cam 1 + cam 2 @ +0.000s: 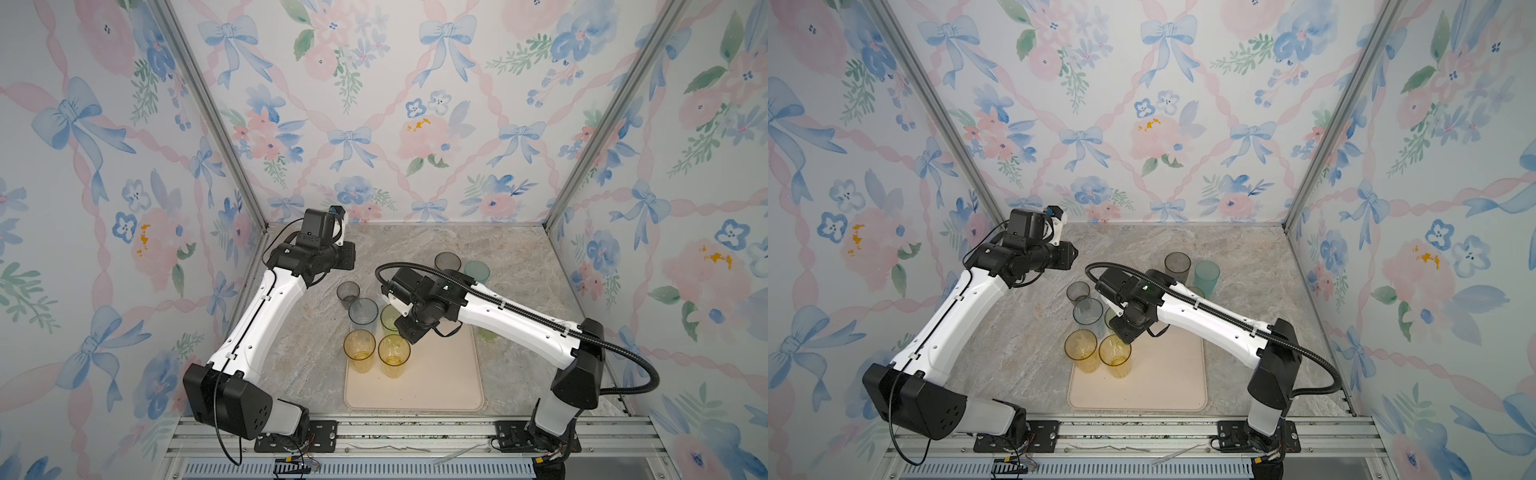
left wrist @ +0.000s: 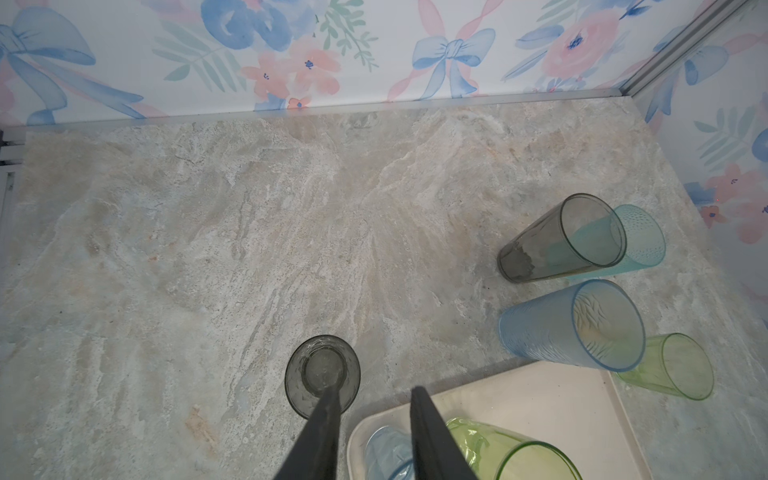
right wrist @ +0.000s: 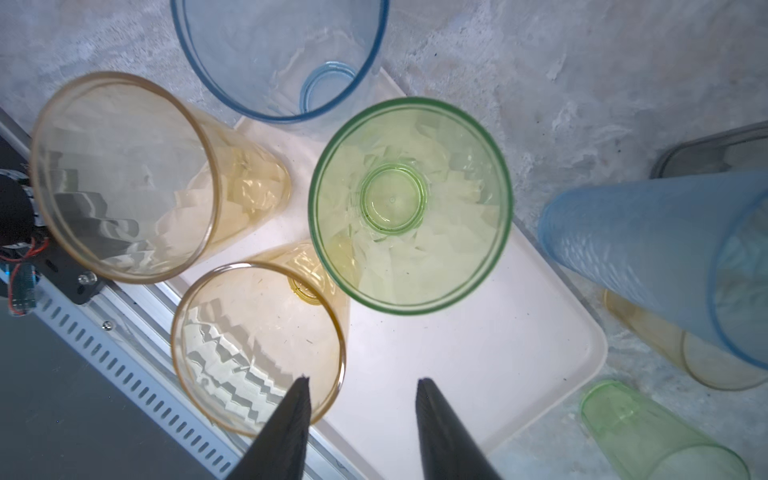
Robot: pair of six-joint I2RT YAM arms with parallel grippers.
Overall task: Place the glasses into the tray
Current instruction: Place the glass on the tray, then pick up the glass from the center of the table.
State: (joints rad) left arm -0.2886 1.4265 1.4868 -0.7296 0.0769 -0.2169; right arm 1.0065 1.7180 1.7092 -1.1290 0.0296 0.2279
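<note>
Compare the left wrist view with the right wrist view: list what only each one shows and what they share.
Only the left wrist view: the short smoky grey glass on the marble, the teal tumbler behind the tall grey tumbler, and the floral back wall. Only the right wrist view: an amber tumbler beside a second amber tumbler, and the metal rail. Both: the cream tray, the tall green tumbler standing on it, and the textured blue tumbler beside the tray.
</note>
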